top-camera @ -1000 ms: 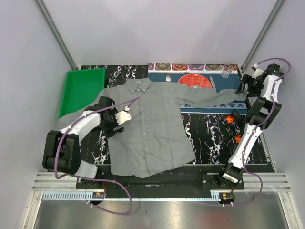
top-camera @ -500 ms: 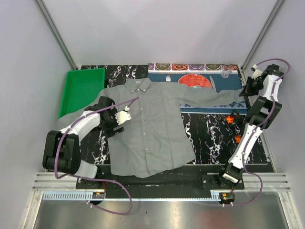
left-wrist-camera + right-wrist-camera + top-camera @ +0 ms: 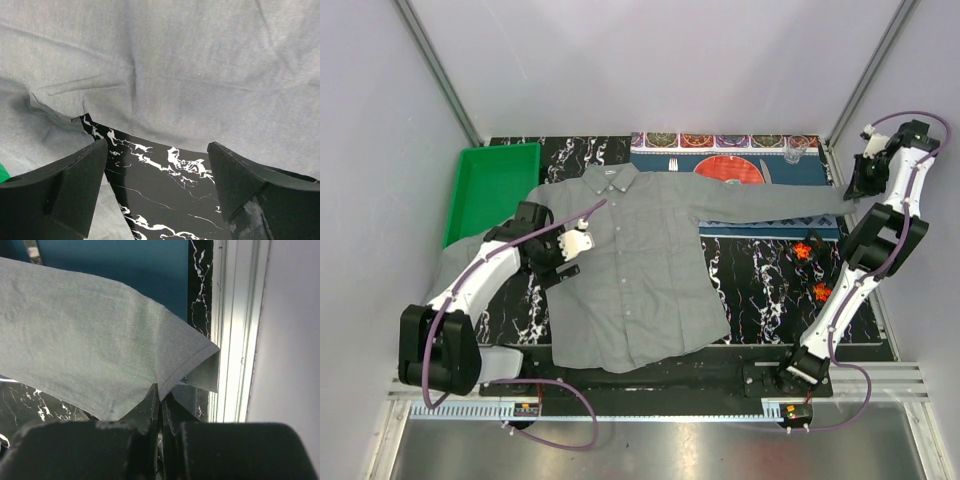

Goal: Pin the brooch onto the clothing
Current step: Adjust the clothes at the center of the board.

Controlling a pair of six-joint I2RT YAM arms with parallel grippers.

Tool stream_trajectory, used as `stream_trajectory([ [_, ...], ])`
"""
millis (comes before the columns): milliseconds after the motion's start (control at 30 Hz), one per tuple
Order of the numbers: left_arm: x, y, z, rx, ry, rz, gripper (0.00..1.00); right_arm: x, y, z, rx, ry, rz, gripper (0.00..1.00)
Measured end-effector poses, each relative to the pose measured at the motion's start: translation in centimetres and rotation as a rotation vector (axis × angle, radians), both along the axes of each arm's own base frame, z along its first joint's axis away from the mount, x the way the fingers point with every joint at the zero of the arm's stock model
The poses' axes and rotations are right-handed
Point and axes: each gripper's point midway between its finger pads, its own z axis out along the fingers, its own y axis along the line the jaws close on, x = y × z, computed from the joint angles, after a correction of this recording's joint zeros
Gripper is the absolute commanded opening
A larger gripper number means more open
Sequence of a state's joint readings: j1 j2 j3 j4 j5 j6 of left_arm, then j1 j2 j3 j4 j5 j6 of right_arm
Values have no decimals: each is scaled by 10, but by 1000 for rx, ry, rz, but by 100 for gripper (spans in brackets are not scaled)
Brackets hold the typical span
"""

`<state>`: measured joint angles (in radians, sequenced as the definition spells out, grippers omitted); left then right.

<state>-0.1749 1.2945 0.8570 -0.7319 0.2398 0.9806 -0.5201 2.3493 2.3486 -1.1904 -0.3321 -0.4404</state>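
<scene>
We see the shirt (image 3: 630, 275) lying flat, front up, across the mid of the black marbled table (image 3: 760, 320). Its collar points to the far side, w/ buttons running down the centre. Its left edge lies just beside the green tray (image 3: 490, 185).

One sleeve (image 3: 775, 205) is drawn out straight to the right, over the blue placemat (image 3: 740, 165), and its end meets the right claw (image 3: 865, 185) at the table's far right corner. On the wrist cam the right claw (image 3: 161, 396) has its jaws pressed tight together on the hem of the sleeve (image 3: 90, 350). The cloth folds over at the pinch.

The left claw (image 3: 575, 250) sits low at the shirt's left side, approx chest level. On its wrist cam the left claw (image 3: 157, 170) has its jaws spread wide, w/ nothing gripped. Bare table and the shirt's edge show between the fingers (image 3: 75, 185). We can't tell if they touch the cloth.

A small red-orange bit (image 3: 804, 249) and a second bit (image 3: 820, 291) lie on the table right of the shirt, nearer than the sleeve & apart from the cloth. Both are too small for us to tell what they are.
</scene>
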Motion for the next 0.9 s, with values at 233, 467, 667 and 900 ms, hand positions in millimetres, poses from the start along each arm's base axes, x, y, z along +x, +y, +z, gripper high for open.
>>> stream_trajectory([
  [233,-13,-25,15,-21,-36,-114,87,-10,-9,-18,-30,72,-26,64],
  [467,-19,-42,18,-30,-41,-179,89,-12,-16,-6,-66,77,-24,89],
  [667,-23,-57,41,-90,-73,-167,99,5,-14,56,-99,-82,10,100],
  [900,13,-86,174,-341,-347,-35,99,-10,35,181,-41,-379,49,100],
])
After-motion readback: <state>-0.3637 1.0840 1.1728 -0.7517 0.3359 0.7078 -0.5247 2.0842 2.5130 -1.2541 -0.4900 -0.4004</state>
